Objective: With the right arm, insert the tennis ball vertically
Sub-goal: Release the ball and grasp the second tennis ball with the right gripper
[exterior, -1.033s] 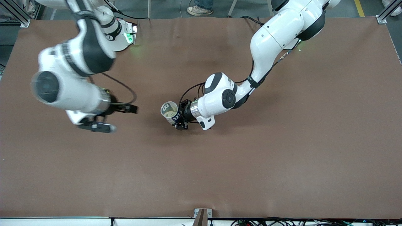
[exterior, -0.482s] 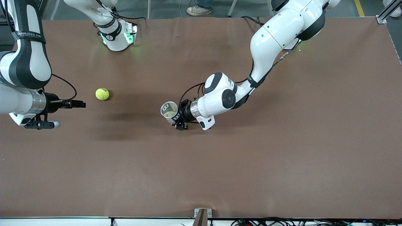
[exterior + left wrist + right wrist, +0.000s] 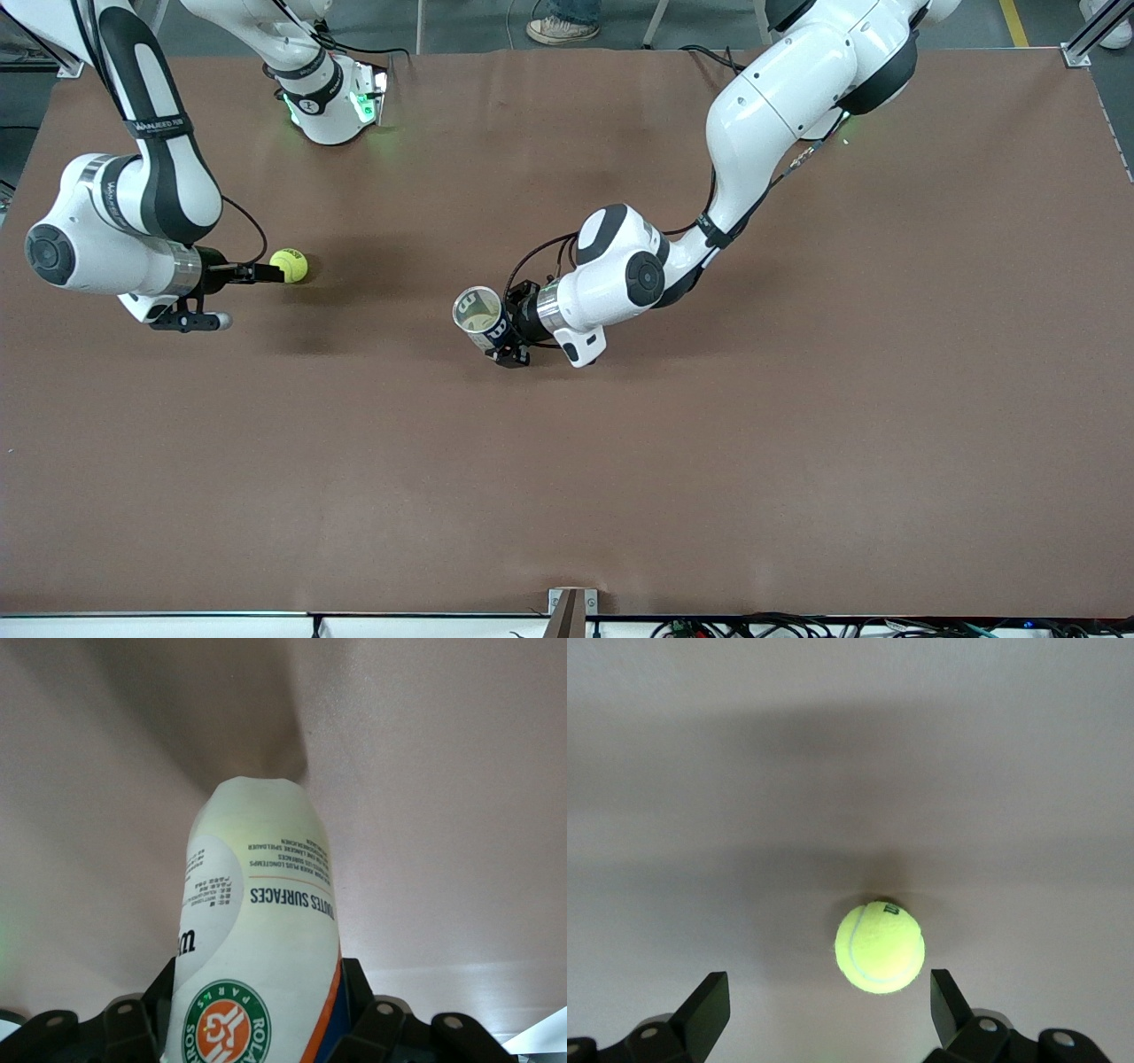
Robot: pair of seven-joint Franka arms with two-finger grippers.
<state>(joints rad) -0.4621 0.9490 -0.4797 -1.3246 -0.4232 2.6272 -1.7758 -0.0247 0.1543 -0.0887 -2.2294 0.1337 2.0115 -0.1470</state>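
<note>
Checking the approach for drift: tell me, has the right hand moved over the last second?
Yes. The right hand has swung out toward the right arm's end, then come back to the still tennis ball, fingers open.

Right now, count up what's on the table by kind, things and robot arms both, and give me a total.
Tennis ball: 1, on the table in front of the open right gripper.
Ball can: 1, held upright by the left gripper.
Robot arms: 2.
Total: 4.
</note>
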